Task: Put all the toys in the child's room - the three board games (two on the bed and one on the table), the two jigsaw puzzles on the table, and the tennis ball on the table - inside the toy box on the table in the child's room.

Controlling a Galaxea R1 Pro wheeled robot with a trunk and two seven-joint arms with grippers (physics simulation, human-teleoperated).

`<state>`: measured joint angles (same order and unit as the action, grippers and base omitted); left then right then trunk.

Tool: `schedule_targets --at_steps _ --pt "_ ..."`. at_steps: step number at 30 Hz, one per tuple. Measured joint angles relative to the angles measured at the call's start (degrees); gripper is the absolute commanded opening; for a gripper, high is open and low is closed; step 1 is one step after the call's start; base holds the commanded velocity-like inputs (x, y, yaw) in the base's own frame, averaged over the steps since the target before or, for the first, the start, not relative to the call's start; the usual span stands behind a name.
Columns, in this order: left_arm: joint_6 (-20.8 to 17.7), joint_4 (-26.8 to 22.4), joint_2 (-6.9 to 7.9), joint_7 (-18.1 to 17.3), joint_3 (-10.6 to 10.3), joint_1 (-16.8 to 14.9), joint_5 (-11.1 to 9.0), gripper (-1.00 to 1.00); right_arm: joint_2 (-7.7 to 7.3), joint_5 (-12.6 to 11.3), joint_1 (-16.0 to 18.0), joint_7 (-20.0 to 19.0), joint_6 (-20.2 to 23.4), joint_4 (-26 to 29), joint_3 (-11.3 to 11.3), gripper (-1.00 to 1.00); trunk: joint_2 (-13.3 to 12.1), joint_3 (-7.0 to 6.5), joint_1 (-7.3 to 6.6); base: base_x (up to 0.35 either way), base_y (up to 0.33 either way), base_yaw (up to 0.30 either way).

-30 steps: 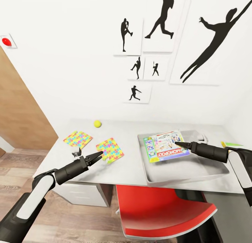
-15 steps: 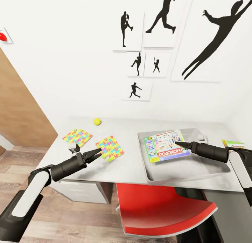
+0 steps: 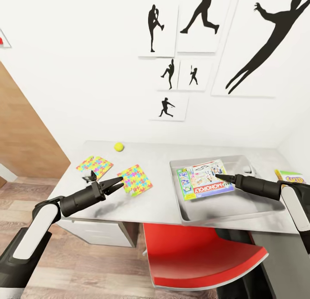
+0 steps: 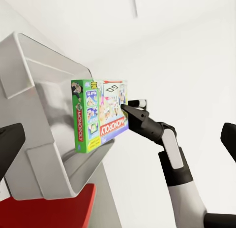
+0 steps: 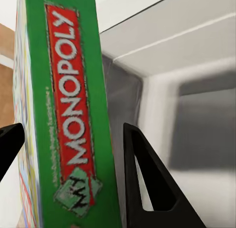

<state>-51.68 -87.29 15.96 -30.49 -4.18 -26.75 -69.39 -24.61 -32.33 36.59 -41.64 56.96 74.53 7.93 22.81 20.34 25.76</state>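
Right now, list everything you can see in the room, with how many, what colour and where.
Monopoly board game: one, green, white and red, held above the toy box.
Toy box: one, light grey, on the table's right part.
Jigsaw puzzles: two, multicoloured, flat on the table's left part.
Tennis ball: one, yellow-green, near the table's back edge.
Yellow board game: one, partly in view at the far right.
Table: one, pale grey.
Chair: one, red, under the table.
Silhouette pictures: several, black on white, on the wall.
Left gripper: black, jaws open, beside the nearer puzzle.
Right gripper: black, jaws around the Monopoly game's edge.
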Motion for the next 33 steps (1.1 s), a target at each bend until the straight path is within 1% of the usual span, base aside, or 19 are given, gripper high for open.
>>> schedule_targets --at_steps 21,25,28,29,31,33 --pt "-0.2 -0.2 0.00 0.0 0.1 -1.3 -0.1 1.00 0.00 0.0 0.0 0.0 0.0 0.0 0.0 -1.00 0.0 1.97 0.00 0.000 0.000 0.000" --pt "-0.2 -0.2 0.00 0.0 0.1 -1.6 -0.6 1.00 0.00 0.1 0.0 0.0 0.0 0.0 0.0 -1.00 0.0 2.34 0.00 0.000 0.000 0.000" --pt "-0.2 -0.2 0.00 0.0 0.1 -2.1 -1.6 1.00 0.00 0.1 0.0 0.1 -0.1 0.0 0.0 -1.00 0.0 2.57 0.00 0.000 0.000 0.000" --pt "-0.2 -0.2 0.00 0.0 0.1 -2.1 -1.6 1.00 0.00 0.1 0.0 0.1 -0.1 0.0 0.0 -1.00 0.0 2.63 0.00 0.000 0.000 0.000" --pt "-0.2 -0.3 0.00 0.0 0.1 -2.3 -2.3 1.00 0.00 0.1 0.0 0.1 -0.1 0.0 0.0 -1.00 0.0 2.72 0.00 0.000 0.000 0.000" --pt "-0.2 -0.3 0.00 0.0 0.1 -2.3 -2.6 1.00 0.00 0.1 0.0 0.1 -0.1 0.0 0.0 -1.00 0.0 2.79 0.00 0.000 0.000 0.000"
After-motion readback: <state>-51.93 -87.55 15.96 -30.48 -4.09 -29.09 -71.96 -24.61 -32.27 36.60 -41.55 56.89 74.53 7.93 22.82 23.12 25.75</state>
